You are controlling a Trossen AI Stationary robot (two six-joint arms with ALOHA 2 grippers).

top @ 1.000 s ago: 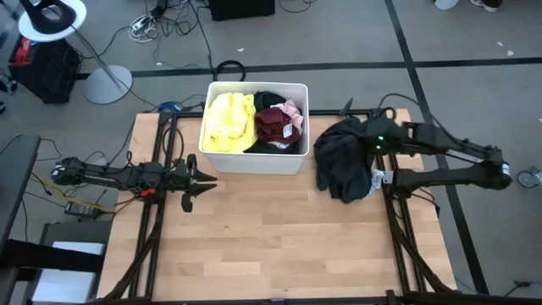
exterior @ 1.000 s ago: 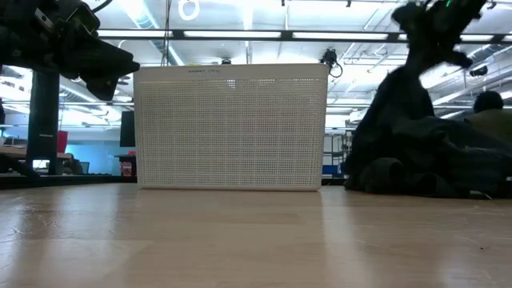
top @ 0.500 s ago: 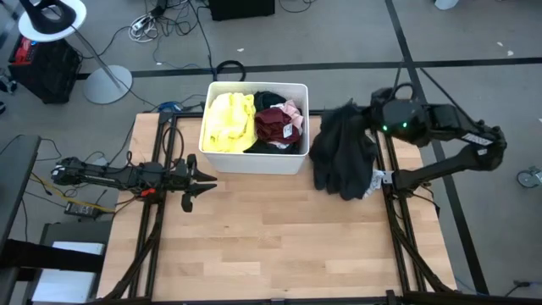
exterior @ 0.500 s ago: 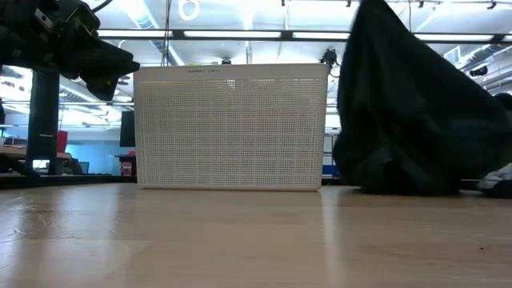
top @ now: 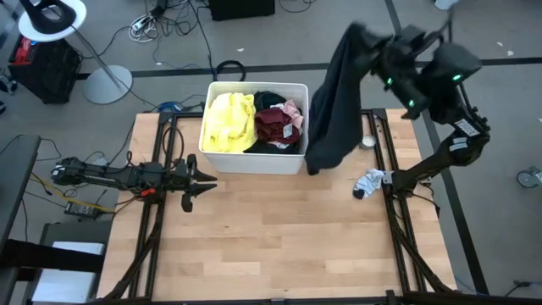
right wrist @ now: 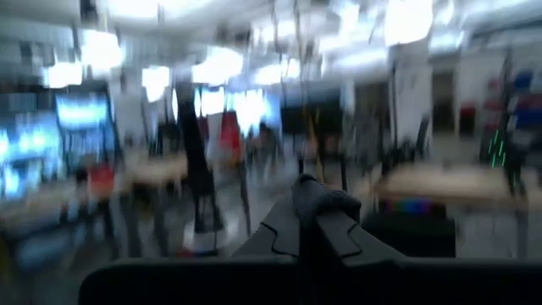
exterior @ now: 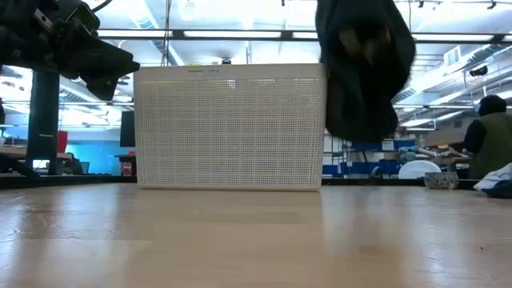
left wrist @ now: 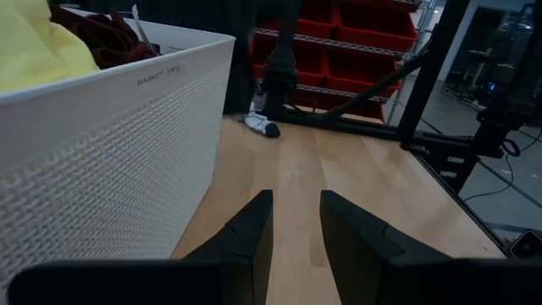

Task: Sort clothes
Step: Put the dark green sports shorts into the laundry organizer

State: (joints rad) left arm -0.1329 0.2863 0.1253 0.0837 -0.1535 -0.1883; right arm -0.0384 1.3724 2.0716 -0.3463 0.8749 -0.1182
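Black garment — right gripper's clamp.

My right pincer carries a black garment. In the white, finely perforated bin lie a yellow piece, a maroon one and a salmon pink scrap. A small white-and-dark item lies near the right edge of my pale wood bench.
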